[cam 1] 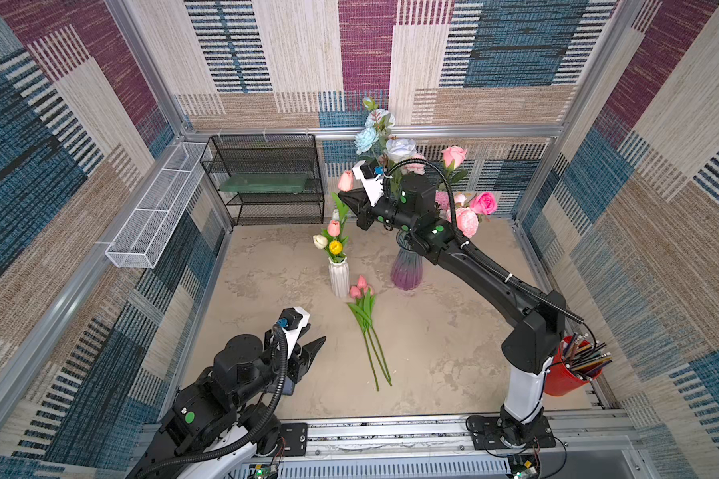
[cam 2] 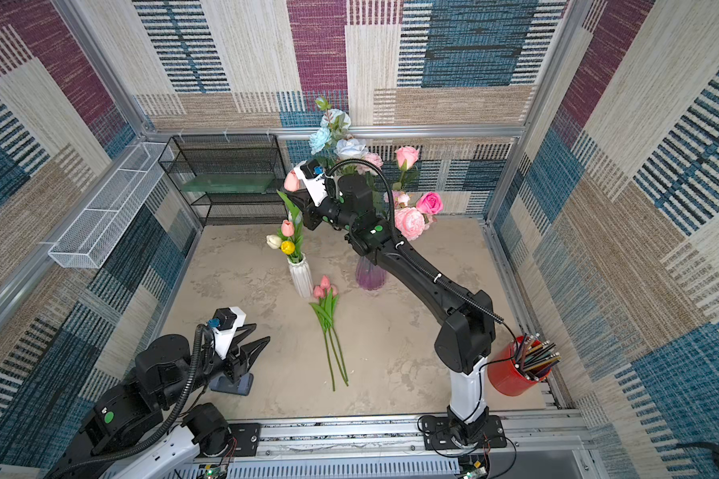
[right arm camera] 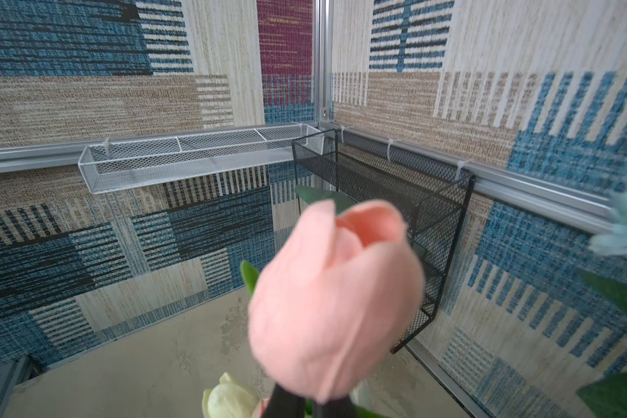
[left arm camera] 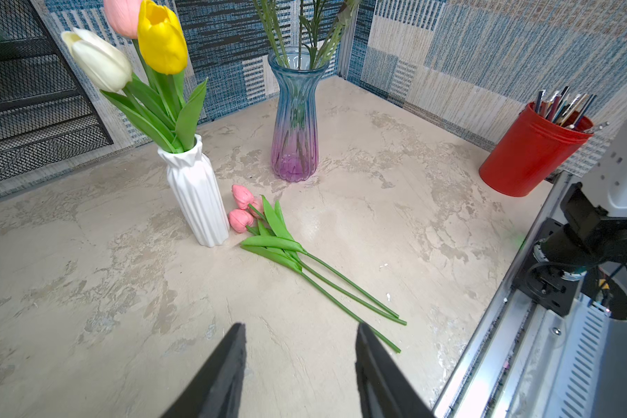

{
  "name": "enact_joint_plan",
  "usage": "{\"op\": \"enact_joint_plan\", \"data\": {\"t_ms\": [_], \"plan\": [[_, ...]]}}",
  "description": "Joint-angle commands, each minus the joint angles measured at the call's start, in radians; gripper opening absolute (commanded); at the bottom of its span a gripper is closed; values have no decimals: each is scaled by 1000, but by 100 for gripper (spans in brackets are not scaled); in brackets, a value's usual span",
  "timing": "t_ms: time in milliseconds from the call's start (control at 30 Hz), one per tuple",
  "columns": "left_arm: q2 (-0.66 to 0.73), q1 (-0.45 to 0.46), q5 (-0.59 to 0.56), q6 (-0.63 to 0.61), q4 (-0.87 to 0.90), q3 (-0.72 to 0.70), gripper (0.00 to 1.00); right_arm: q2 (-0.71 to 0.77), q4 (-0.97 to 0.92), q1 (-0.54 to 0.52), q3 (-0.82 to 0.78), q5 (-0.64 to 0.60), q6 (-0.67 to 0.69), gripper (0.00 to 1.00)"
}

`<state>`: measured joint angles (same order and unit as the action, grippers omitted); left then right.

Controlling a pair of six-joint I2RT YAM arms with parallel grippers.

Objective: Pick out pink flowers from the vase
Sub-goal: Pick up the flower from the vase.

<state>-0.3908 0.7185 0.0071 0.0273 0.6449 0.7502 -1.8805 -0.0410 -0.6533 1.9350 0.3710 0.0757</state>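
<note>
Pink tulip hung clenched in right tool above vase; left tool gaped empty. Next: lay on pile, 5 o'clock.

The black right arm and left arm are wearing white shells and round green stickers, ribbed black cables trailing along them, what may be circuit boards glowing at their bases

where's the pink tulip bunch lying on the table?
In both top views the three green-stemmed pink tulips lie on the beige table, blooms beside the base of the white ribbed vase, near the blue-purple glass vase.
</note>
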Motion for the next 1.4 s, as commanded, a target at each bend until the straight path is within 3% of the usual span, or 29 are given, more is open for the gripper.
{"op": "enact_joint_plan", "data": {"t_ms": [0,300,567,1033,1367], "plan": [[-4,1,20,-22,-12,16,51,42,-60,-8,36,-36,48,4],[-66,1,55,-41,3,115,53,178,-92,-35,109,-68,111,4],[-160,1,122,-46,19,203,56,359,-130,-97,35,-61,142,4],[-326,1,323,-95,5,266,61,815,-139,-169,-484,43,27,4],[-407,28,580,-202,-102,232,59,1026,31,-183,-811,119,-137,5]]}}
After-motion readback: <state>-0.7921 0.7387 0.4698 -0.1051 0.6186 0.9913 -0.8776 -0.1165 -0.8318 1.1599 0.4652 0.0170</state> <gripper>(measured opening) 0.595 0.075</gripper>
